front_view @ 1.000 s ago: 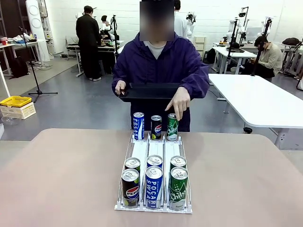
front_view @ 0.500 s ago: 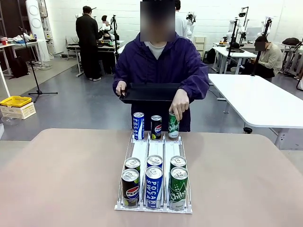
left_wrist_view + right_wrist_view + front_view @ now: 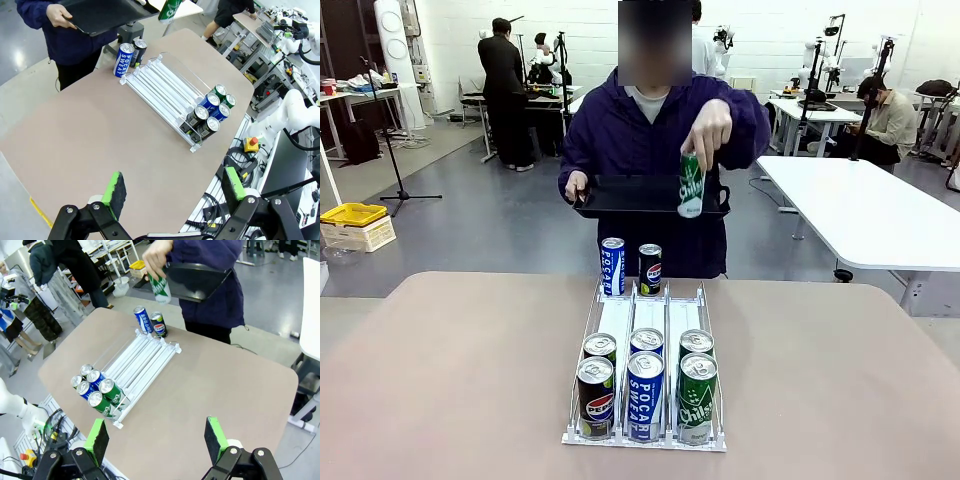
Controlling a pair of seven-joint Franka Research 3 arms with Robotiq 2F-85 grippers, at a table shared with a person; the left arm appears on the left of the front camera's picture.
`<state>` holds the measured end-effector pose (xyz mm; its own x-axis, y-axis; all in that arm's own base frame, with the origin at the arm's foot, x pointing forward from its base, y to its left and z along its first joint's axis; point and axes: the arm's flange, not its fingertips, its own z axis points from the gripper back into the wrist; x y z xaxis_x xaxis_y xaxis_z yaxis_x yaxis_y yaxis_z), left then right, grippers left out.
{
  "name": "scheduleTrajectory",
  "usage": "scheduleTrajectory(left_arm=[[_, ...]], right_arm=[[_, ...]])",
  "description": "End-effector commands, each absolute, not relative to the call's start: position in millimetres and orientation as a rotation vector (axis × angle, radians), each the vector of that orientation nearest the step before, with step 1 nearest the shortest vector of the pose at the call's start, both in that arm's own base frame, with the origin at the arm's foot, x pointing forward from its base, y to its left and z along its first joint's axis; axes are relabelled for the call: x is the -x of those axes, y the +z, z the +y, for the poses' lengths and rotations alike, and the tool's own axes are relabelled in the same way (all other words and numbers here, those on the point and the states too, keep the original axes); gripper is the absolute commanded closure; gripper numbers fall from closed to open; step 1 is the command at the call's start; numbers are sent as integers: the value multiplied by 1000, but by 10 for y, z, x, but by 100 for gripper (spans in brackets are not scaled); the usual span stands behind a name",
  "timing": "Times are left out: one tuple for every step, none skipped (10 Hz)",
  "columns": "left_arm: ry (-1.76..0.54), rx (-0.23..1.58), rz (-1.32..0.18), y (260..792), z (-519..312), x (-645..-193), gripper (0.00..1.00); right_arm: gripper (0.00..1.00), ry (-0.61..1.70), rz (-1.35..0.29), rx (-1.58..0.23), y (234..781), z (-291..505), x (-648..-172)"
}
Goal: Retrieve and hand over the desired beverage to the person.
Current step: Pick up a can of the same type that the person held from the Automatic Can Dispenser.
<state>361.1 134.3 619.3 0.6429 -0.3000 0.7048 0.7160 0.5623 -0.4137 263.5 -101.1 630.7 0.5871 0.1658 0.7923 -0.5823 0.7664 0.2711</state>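
Across table (image 3: 450, 380), person's hand (image 3: 710, 130) holds green can (image 3: 691, 187), far from fingers (image 3: 115, 192).

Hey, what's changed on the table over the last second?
The person's hand closed on the green can at the far end of the rack and lifted it up level with the black tray. The blue can and Pepsi can beside its old spot, the six near-end cans and the other hand on the tray stayed put.
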Motion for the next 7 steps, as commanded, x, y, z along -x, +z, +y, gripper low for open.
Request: scheduleTrajectory(left_arm=[[-668, 762, -639, 6210, 1366, -3620, 0], [-668, 762, -639, 6210, 1366, -3620, 0], [-668, 762, -639, 6210, 1366, -3620, 0], [-668, 762, -639, 6210, 1366, -3620, 0], [-668, 762, -639, 6210, 1366, -3620, 0], [-668, 762, -639, 6210, 1366, -3620, 0], [-668, 762, -639, 6210, 1366, -3620, 0]], right_arm=[[0, 476, -840, -571, 6290, -1011, -2648], [0, 476, -840, -571, 6290, -1011, -2648], [0, 476, -840, -571, 6290, -1011, -2648], [0, 476, -840, -571, 6290, -1011, -2648], [0, 476, -840, -571, 6290, -1011, -2648], [0, 476, -840, -571, 6290, -1011, -2648], [0, 476, -840, -571, 6290, -1011, -2648]])
